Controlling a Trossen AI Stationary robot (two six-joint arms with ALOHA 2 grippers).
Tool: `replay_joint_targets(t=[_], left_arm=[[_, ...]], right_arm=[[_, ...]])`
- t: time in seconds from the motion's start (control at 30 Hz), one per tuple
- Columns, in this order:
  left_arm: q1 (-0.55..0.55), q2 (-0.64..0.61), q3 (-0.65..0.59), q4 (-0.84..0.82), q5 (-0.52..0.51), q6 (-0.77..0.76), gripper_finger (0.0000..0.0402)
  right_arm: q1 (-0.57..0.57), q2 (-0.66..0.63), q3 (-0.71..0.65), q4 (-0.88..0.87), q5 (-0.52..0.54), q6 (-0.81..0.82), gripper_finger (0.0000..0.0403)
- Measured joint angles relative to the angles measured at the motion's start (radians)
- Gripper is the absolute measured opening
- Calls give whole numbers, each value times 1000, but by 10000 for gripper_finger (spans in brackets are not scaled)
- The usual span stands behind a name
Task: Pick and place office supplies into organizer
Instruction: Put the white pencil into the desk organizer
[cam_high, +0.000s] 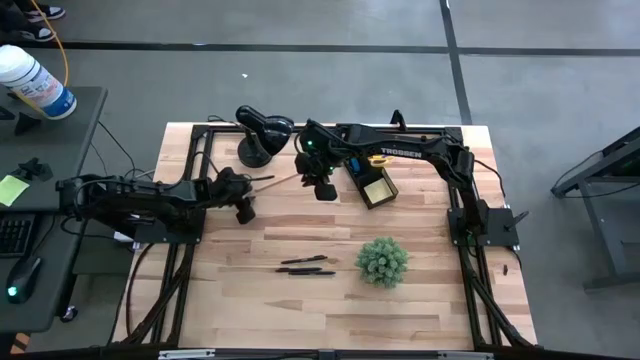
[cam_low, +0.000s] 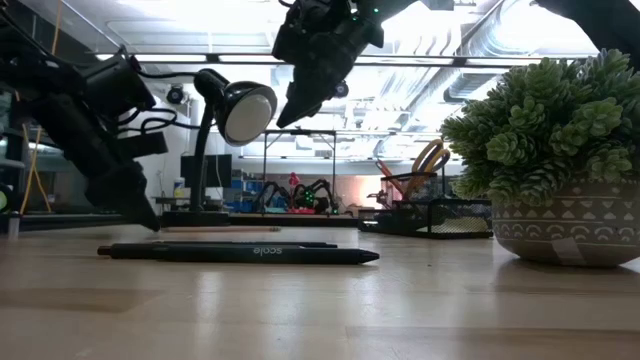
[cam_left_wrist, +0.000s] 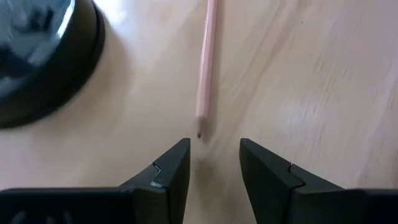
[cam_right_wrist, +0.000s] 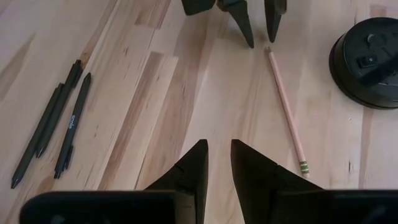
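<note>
Now our left gripper (cam_left_wrist: 212, 163), fingers spread, frames bare wood just short of the pencil (cam_left_wrist: 206, 68) tip; the lamp base (cam_left_wrist: 43, 56) crowds one side.

Lamp base (cam_left_wrist: 43, 56) cut off by the frame edge; organizer (cam_low: 440, 215) contents too small to tell

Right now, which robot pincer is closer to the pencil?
Left. The left pincer sits open right at the pencil's tip, not touching it. The right pincer hangs empty above the table, off to the pencil's side.
</note>
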Motion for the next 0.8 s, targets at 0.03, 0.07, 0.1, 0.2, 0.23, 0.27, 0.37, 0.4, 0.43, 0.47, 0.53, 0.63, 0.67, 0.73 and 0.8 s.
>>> replay_joint_targets(t=[0.03, 0.07, 0.1, 0.2, 0.23, 0.27, 0.37, 0.4, 0.43, 0.47, 0.53, 0.63, 0.67, 0.73, 0.8], left_arm=[[0, -1, 0, 14, -3, 10, 126], [0, -1, 0, 28, -3, 21, 126], [0, -2, 0, 31, -3, 29, 127], [0, -1, 0, 19, -14, 32, 127], [0, -1, 0, 20, -18, 32, 126], [0, -2, 0, 21, -21, 32, 126], [0, -2, 0, 25, -32, 32, 126], [0, -2, 0, 25, -33, 33, 126], [0, -2, 0, 25, -33, 37, 126], [0, -2, 0, 25, -33, 39, 126], [0, -2, 0, 25, -33, 39, 126], [0, -2, 0, 25, -33, 39, 126], [0, -2, 0, 26, -33, 39, 126], [0, -2, 0, 29, -33, 38, 126], [0, -2, 0, 35, -33, 32, 126]], right_arm=[[0, 0, 0, 4, 0, 1, 67], [0, 0, 0, 6, 0, 1, 67], [0, 0, 0, 7, 0, 1, 67], [0, 0, 0, 15, 0, 6, 67], [0, 0, 0, 17, 0, 13, 67], [0, 0, 0, 22, 0, 20, 67], [0, 0, 0, 34, 0, 29, 67], [0, 0, 0, 39, -1, 33, 67], [0, 0, 0, 42, -4, 37, 67], [0, 0, 0, 43, -6, 39, 67], [0, 0, 0, 47, -7, 39, 67], [0, 0, 0, 49, -8, 39, 67], [0, 0, 0, 49, -8, 39, 67], [0, 0, 0, 49, -8, 39, 67], [0, 0, 0, 49, -8, 39, 67]])
